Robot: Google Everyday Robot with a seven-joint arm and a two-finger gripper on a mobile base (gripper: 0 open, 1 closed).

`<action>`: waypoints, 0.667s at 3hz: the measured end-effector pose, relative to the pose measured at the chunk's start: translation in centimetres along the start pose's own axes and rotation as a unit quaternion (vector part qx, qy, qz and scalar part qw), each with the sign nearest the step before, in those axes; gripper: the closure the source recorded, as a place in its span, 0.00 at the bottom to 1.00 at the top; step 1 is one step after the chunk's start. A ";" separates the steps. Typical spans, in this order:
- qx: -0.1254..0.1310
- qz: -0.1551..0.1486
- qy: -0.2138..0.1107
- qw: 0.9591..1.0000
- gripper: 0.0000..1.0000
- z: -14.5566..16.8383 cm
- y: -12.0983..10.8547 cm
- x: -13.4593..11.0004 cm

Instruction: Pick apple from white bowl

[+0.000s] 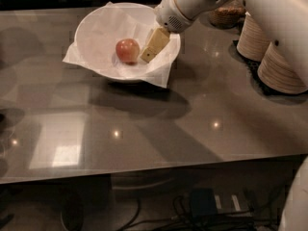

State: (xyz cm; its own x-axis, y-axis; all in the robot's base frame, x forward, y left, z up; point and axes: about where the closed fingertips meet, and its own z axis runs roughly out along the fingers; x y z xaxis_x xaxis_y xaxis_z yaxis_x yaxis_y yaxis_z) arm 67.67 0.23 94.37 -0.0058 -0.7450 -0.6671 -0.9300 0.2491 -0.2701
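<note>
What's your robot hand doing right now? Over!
Gripper low over white bowl, just right of apple. Apple resting in bowl, not lifted. Nothing between them. Over.

The arm (269,8) is showing smooth, glossy white rounded shells, a grey seam ringing the wrist (175,8); its gripper (149,54), seemingly cream-yellow and wedge-shaped, is hanging far centre.

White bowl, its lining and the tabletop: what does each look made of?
White bowl: smooth and rigid, perhaps ceramic or plastic; the look does not settle which.
Lining: thin matte white paper, creased, with corners poking over the rim.
Tabletop: grey and glossy, possibly polished stone or glass, with sharp light reflections.
The gripper hangs over the bowl's right side, close beside the apple.
</note>
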 end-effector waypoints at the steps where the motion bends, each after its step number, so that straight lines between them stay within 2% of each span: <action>1: 0.000 0.000 0.000 1.000 0.00 0.0 0.0 0.0; 2: -0.007 -0.016 -0.004 1.000 0.00 1.0 -0.1 -0.3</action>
State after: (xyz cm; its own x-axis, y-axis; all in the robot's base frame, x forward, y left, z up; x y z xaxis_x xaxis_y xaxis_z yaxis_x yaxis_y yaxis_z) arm 68.08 1.08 93.90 0.0279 -0.7470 -0.6642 -0.9346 0.2162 -0.2825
